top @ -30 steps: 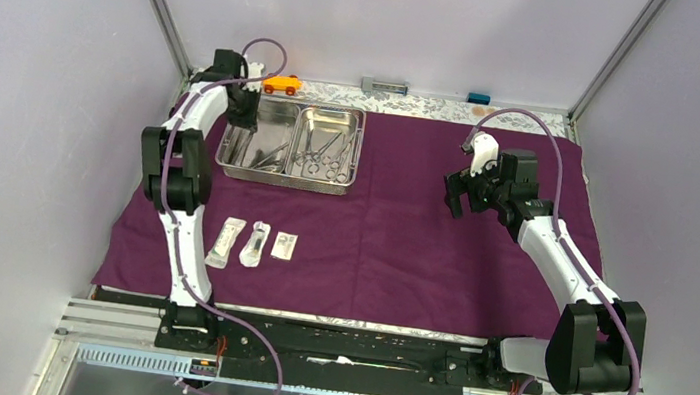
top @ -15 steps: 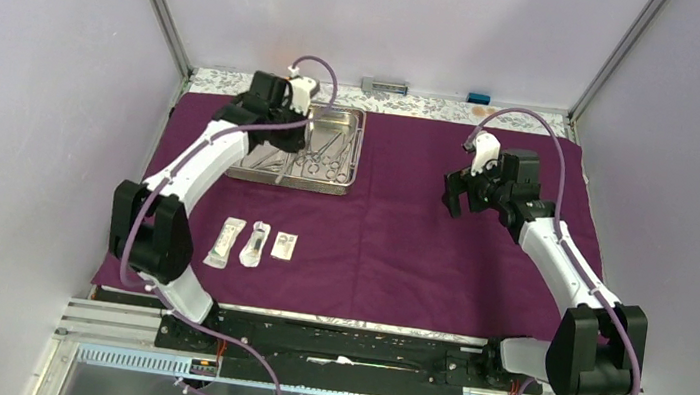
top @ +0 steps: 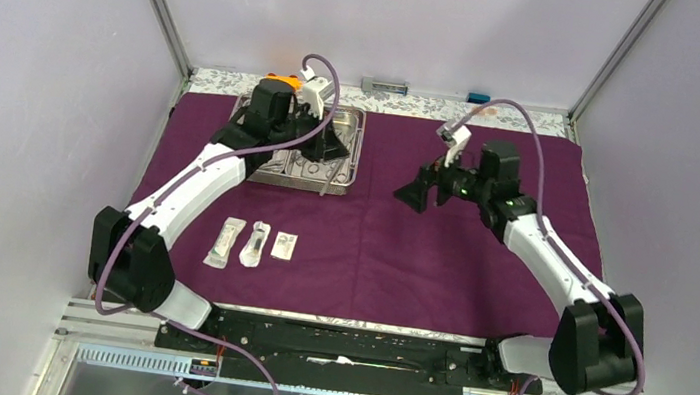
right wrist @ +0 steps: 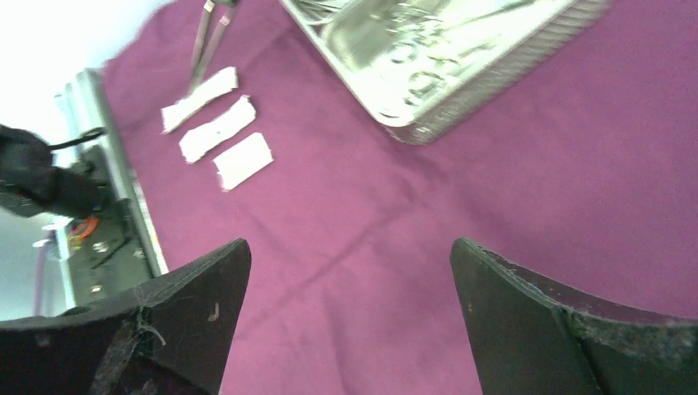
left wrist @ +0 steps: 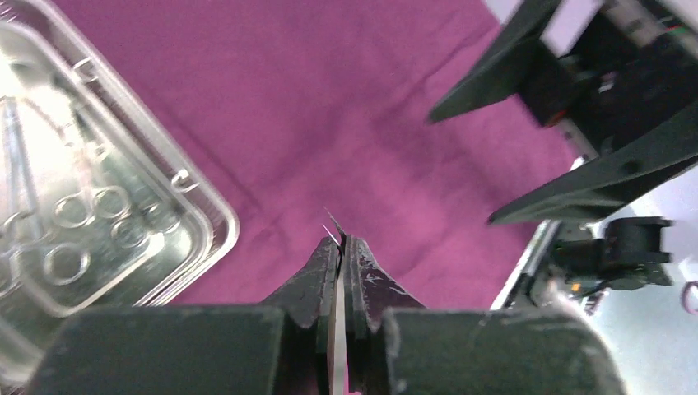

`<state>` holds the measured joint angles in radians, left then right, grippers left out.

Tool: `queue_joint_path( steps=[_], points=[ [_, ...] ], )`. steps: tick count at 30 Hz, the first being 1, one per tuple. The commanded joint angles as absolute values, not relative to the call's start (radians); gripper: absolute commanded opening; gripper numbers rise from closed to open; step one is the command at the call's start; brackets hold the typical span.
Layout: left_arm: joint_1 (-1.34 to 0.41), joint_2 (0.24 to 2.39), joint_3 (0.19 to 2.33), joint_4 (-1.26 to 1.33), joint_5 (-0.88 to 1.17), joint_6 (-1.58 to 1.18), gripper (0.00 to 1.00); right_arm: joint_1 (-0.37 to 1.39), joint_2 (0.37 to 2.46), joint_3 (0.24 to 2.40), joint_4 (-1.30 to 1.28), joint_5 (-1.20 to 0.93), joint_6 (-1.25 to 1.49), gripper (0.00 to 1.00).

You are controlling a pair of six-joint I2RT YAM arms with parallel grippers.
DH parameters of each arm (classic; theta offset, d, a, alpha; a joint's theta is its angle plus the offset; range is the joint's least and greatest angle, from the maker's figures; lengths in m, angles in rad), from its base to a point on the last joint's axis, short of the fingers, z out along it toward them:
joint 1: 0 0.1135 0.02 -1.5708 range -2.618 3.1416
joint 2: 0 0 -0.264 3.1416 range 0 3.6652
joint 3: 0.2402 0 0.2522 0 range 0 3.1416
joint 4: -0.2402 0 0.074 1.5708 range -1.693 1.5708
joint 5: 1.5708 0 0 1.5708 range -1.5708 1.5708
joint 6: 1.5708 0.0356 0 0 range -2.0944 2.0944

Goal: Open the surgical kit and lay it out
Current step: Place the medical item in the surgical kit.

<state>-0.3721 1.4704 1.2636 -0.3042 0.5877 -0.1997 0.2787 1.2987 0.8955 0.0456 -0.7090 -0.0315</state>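
Reaching across the steel tray, the left claw is pinched closed on thin steel tweezers, which hang by the tray's right rim. In the left wrist view their tip just clears the fingers over bare cloth. The tray sits at the far left of the dark purple cloth wrap, and ring-handled forceps lie inside it. An orange toy car peeks out behind it on the surface's patterned back strip. The right claw hovers over the middle of the cloth with its fingers spread wide and nothing between them. It is well apart from the tray's right edge. Three small sealed packets lie in a row near the cloth's front left, apart from the tray. Most open room is the broad bare cloth from the centre to the right edge and along the front. Walls close in on the left, back and right. Any print on the packets is too small to read.
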Motion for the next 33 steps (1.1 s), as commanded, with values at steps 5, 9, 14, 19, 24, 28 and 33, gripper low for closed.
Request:
queue_joint_path(
  steps=[5, 9, 14, 19, 24, 28, 33],
  points=[
    [-0.456, 1.456, 1.285, -0.091, 0.519, -0.408, 0.00, 0.392, 1.487, 1.046, 0.276, -0.840, 0.240, 0.92],
    [-0.487, 1.508, 1.342, -0.133, 0.427, -0.474, 0.00, 0.410, 1.538, 1.031, 0.372, -0.850, 0.352, 0.95],
    [-0.503, 1.558, 1.396, -0.170, 0.393, -0.538, 0.00, 0.431, 1.571, 1.020, 0.433, -0.855, 0.410, 0.95],
    [-0.518, 1.583, 1.411, -0.185, 0.371, -0.564, 0.00, 0.446, 1.582, 1.016, 0.437, -0.840, 0.411, 0.91],
    [-0.529, 1.596, 1.417, -0.185, 0.357, -0.575, 0.00, 0.448, 1.591, 1.021, 0.431, -0.827, 0.413, 0.84],
    [-0.535, 1.605, 1.420, -0.190, 0.345, -0.585, 0.00, 0.454, 1.599, 1.033, 0.405, -0.809, 0.403, 0.74],
    [-0.536, 1.616, 1.426, -0.194, 0.334, -0.594, 0.00, 0.470, 1.615, 1.041, 0.387, -0.786, 0.399, 0.59]
  ],
)
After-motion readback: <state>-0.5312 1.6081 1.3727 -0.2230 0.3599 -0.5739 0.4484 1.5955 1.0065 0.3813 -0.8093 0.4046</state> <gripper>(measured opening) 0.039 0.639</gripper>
